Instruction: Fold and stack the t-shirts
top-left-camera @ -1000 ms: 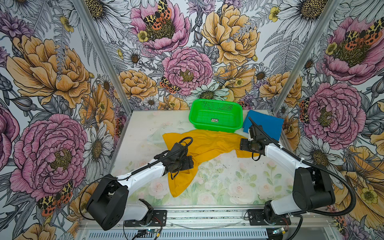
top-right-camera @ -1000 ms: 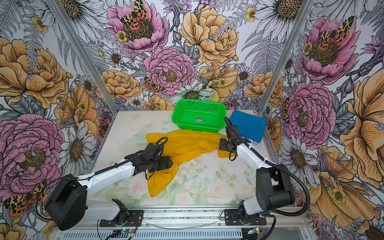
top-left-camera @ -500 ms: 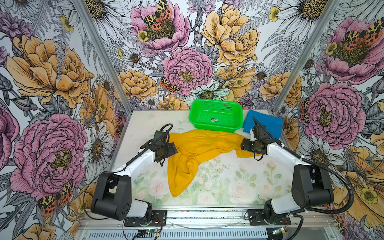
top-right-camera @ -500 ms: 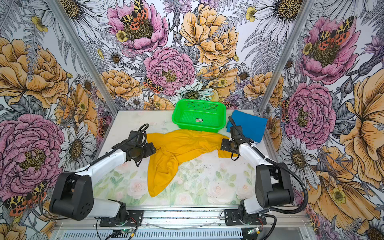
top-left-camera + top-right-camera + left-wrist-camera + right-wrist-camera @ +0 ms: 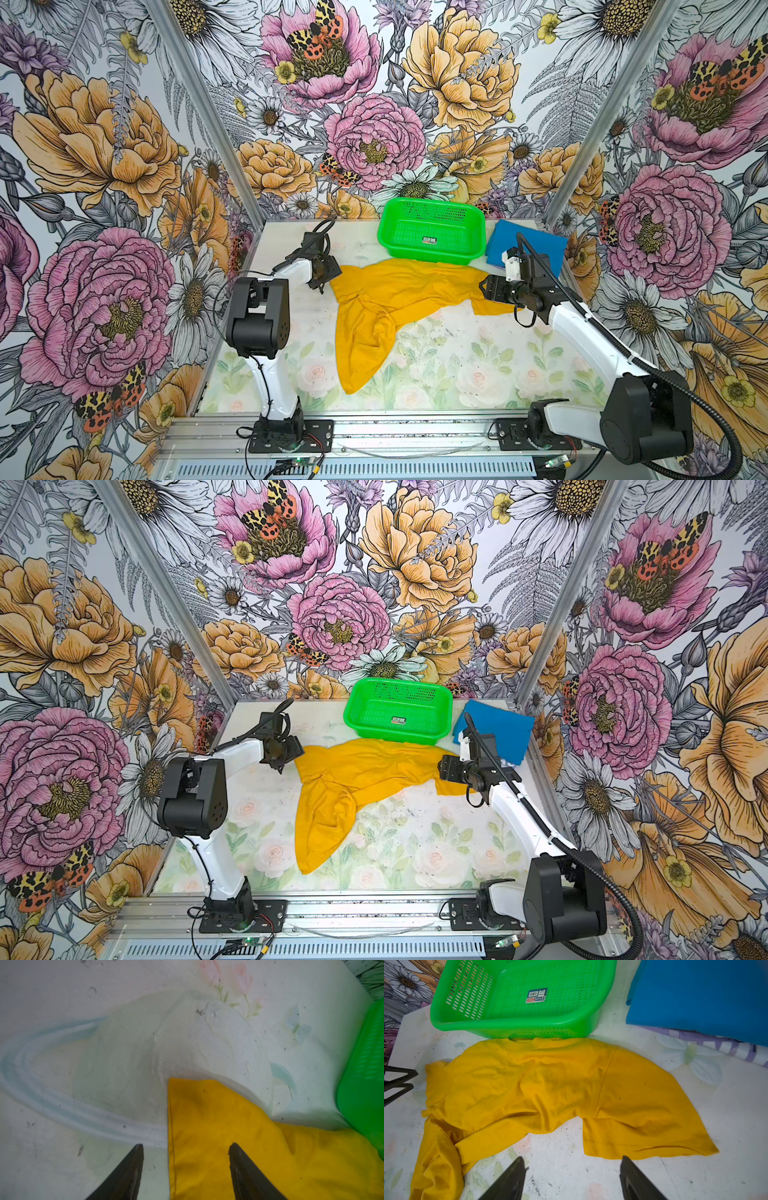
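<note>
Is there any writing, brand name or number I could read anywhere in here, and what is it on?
Sticker on the floor of the green basket: a barcode and a few lines of print, too small and blurred to read.
Yellow t-shirt: no print.
Blue t-shirt: no print on the part that shows.
No other text is visible.

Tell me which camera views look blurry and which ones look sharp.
Left wrist view: soft all over, green basket smeared, yellow t-shirt hem hazy. Right wrist view: crisper, basket holes and label clear. Both top views: sharp, evenly lit.
</note>
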{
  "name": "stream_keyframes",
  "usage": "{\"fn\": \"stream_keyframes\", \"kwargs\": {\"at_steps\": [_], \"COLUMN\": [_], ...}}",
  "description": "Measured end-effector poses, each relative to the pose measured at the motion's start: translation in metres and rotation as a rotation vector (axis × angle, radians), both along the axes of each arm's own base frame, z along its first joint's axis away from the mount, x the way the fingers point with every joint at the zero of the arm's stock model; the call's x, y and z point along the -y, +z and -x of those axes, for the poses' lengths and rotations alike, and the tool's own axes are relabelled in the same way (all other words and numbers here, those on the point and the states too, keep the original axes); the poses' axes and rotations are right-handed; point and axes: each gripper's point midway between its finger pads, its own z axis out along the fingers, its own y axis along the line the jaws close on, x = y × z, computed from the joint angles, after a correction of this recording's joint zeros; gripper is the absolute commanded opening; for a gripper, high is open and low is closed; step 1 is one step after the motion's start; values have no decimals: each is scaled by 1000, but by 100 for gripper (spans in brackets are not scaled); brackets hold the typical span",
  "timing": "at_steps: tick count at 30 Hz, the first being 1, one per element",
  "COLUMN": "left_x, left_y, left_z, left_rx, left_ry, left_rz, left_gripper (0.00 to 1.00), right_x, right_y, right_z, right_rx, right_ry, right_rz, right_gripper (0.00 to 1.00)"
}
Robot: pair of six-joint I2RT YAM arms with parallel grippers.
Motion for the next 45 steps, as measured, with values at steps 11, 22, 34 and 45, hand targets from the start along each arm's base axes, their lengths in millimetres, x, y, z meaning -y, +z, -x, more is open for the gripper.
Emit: {"fn": "stream_keyframes", "kwargs": {"at_steps": [11, 22, 34, 45], "left_x": [4, 47, -13, -18], "left_y": [-16, 61, -10, -13], "left_z": [-23, -24, -27, -44], "left_rx": [0, 150, -9, 0], "left_ry": [-49, -172, -48, -45], "left_rz": [14, 10, 19, 18], "left_gripper": [0, 33, 53, 52], "right_x": [-14, -21, -37, -52], "right_y": [17, 22, 45, 46], "right_z": [6, 7, 18, 28], "right_rx": [43, 53, 113, 98], "right_ry": [65, 89, 151, 205], "right_rz": [-47, -62, -95, -111], "right_gripper": [74, 74, 76, 76]}}
